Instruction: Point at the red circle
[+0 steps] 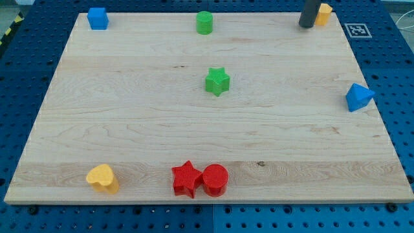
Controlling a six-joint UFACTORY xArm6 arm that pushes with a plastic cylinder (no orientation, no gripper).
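A: Light? Bright, even, diffuse from overhead. Wooden board [129,129] evenly lit, no glare spots.

B: Shadows?

A: Short and soft, tucked under the blocks, e.g. red circle [215,180] and green star [218,81].

B: Focus?

A: Mostly sharp, slight softness overall, low resolution. Dark rod at the view's top right a bit blurred, my tip [305,26] soft-edged. Board edges look straight, perspective taper only.

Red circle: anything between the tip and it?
Nothing visible. My tip sits at the view's top right beside the yellow block; the red circle is at bottom centre, touching the red star. The green star lies left of the straight line.
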